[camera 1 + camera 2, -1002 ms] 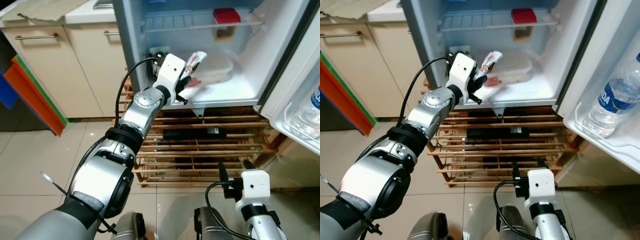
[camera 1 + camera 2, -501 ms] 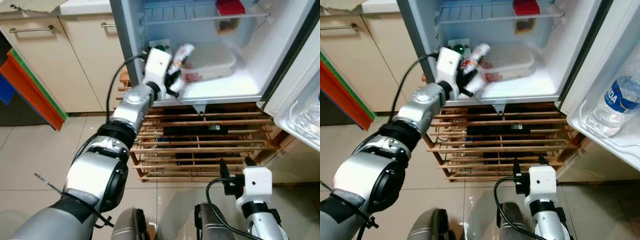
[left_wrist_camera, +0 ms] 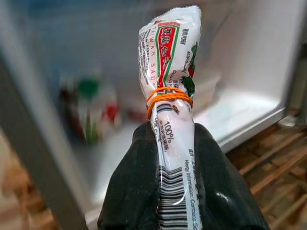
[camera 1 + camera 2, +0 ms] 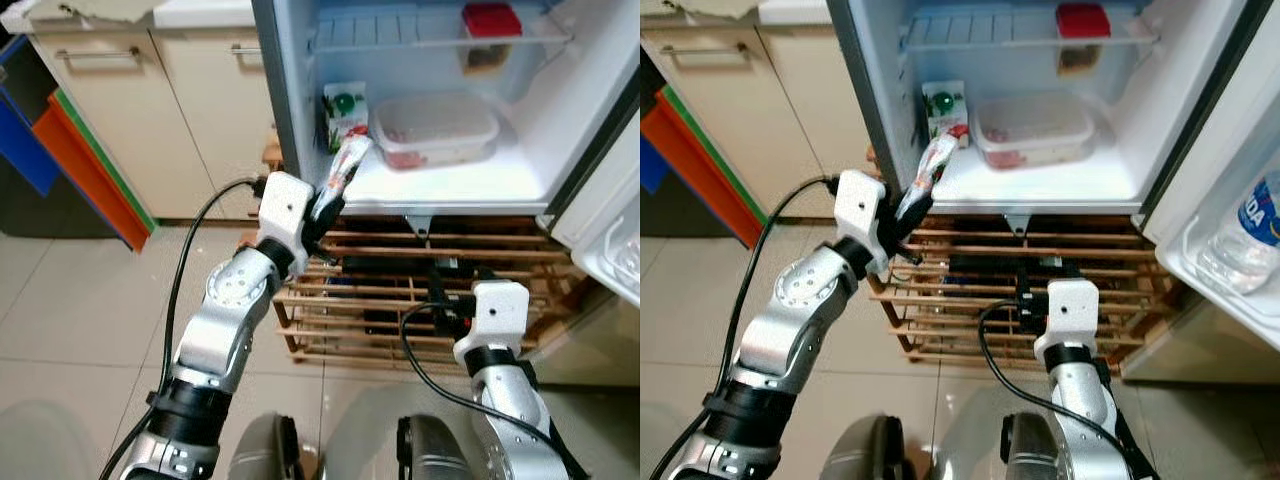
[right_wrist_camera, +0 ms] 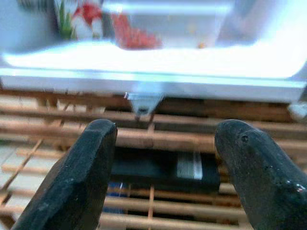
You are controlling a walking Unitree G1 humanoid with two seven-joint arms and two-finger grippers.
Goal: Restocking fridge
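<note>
left gripper: clamped on sausage pack, held tilted just outside the open fridge at the front edge of its floor | right gripper: fingers spread wide, nothing held, low before wooden rack | inside fridge: carton, tub

The water bottle is cut off at the frame's right edge. Behind the sausage pack, the fridge interior is blurred, its carton unreadable.
</note>
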